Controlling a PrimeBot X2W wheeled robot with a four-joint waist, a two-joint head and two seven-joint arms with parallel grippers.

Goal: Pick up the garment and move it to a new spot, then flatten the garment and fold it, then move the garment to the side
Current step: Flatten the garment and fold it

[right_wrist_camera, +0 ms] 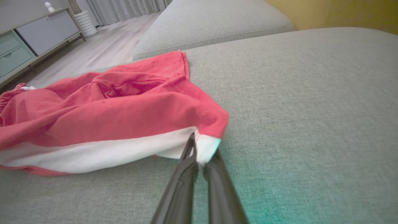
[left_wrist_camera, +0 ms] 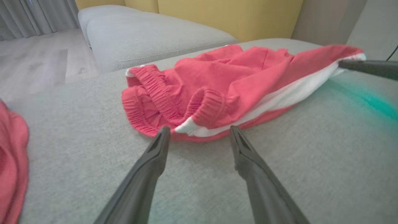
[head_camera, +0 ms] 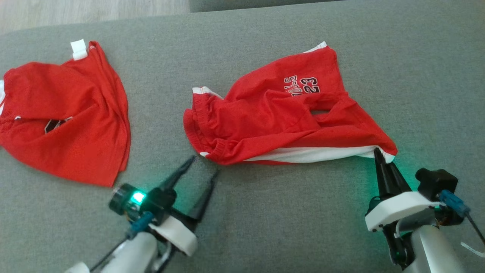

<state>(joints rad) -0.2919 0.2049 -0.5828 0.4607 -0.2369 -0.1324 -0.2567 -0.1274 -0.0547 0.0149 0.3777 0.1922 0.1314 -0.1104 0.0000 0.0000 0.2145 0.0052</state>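
The garment (head_camera: 273,113), a pair of red shorts with a white side stripe and the number 23, lies crumpled in the middle of the grey cushion. My right gripper (head_camera: 377,151) is shut on its near right hem corner; in the right wrist view the white corner of the garment (right_wrist_camera: 108,118) is pinched between the closed fingers of that gripper (right_wrist_camera: 199,149). My left gripper (head_camera: 205,165) stands open just short of the elastic waistband, its fingertips either side of the white stripe end on the garment (left_wrist_camera: 233,74) in the left wrist view (left_wrist_camera: 199,129).
A second red garment (head_camera: 68,121) with a white tag lies spread at the left of the cushion (head_camera: 265,212). Wooden floor (head_camera: 75,11) lies past the cushion's far left edge. Another grey cushion (right_wrist_camera: 217,25) and a yellow backrest (left_wrist_camera: 233,15) stand beyond.
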